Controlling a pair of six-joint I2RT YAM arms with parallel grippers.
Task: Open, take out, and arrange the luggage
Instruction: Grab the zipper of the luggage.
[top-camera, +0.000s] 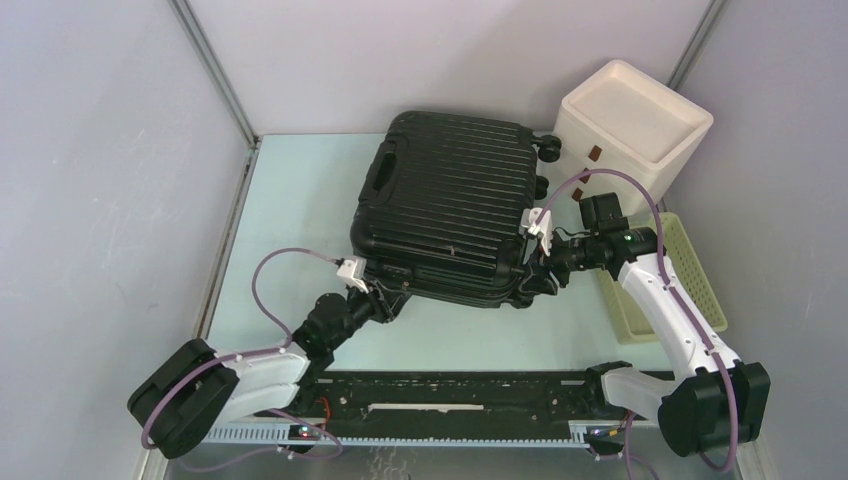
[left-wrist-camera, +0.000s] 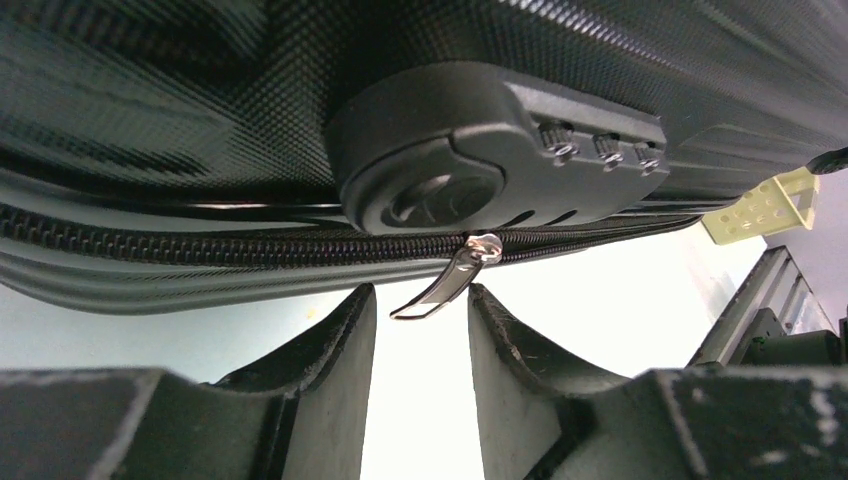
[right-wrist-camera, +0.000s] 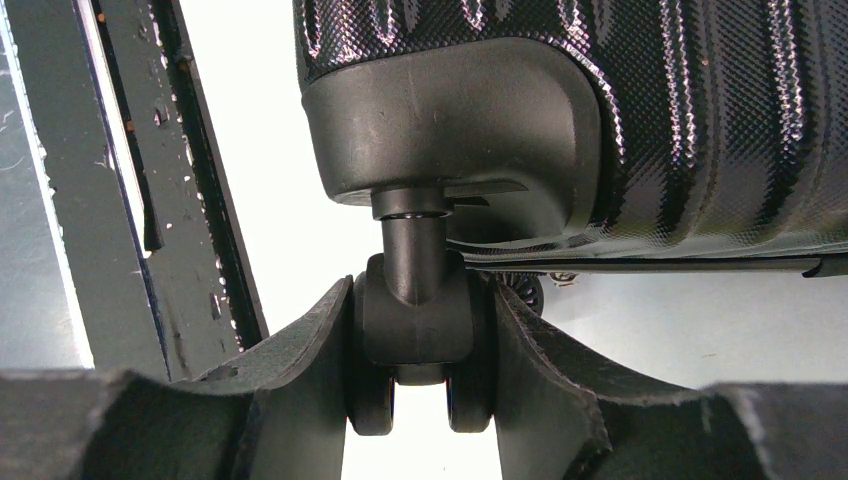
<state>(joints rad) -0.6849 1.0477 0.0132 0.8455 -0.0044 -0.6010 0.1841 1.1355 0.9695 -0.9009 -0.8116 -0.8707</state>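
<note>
The black ribbed suitcase (top-camera: 445, 205) lies flat and closed in the middle of the table. My left gripper (top-camera: 380, 293) is at its near edge, open, its fingers either side of the silver zipper pull (left-wrist-camera: 445, 283) that hangs below the combination lock (left-wrist-camera: 500, 150); the pull's tip sits between the fingertips without being pinched. My right gripper (top-camera: 535, 268) is at the suitcase's near right corner, shut on a black caster wheel (right-wrist-camera: 417, 330), with the fingers pressed against both sides of the double wheel.
A white box (top-camera: 632, 122) stands at the back right, touching the suitcase's far wheels. A pale yellow slatted basket (top-camera: 690, 290) lies along the right edge, under my right arm. Grey walls enclose the table on three sides. A black rail (top-camera: 450, 395) runs along the near edge.
</note>
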